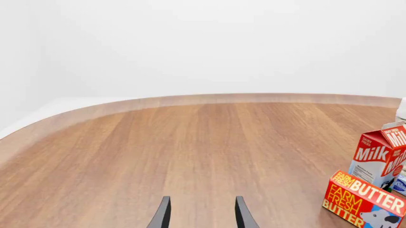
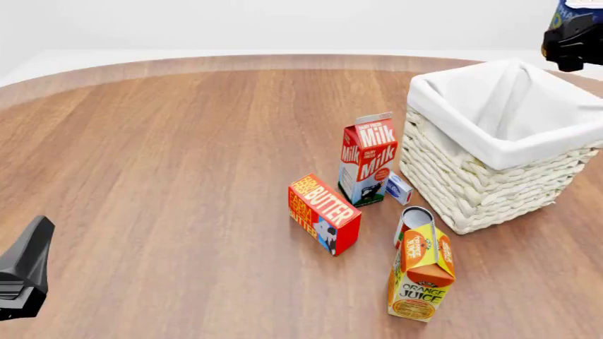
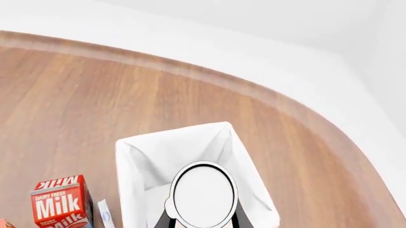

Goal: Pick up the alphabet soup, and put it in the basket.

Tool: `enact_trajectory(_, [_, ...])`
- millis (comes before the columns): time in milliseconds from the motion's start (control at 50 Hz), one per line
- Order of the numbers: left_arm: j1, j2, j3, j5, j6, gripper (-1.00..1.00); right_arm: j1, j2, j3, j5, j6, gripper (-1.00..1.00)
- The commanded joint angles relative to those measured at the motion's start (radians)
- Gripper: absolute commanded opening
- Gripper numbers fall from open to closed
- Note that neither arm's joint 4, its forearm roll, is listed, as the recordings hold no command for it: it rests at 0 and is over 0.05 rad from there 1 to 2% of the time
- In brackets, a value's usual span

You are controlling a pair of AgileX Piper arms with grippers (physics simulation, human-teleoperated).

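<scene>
R gripper (image 3: pixel 201 223) clamps the alphabet soup (image 3: pixel 204 201) above the basket (image 3: pixel 130 161); only the can's pale end shows, label hidden. In front view can + gripper are cut off at 1 o'clock. L gripper (image 1: pixel 201 216) parted, nothing between its tips, mostly out of frame

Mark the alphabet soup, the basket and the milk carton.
alphabet soup (image 3: pixel 204 195), right wrist view, pale flat end.
basket (image 2: pixel 471 185), front view, woven wicker side.
milk carton (image 2: pixel 368 161), front view, red front face.
</scene>
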Motion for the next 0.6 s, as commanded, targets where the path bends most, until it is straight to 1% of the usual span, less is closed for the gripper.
enact_trajectory(20, [0.0, 0.0, 0.0, 0.0, 0.0, 1.0, 0.003, 0.062, -0.043, -0.003, 0.01, -1.0])
enact_trajectory(360, [0.0, 0.0, 0.0, 0.0, 0.0, 1.0, 0.005, 0.153, -0.108, 0.012, -0.006, -1.0])
enact_trajectory(600, [0.0, 0.0, 0.0, 0.0, 0.0, 1.0, 0.001, 0.181, -0.136, 0.034, -0.01, -1.0])
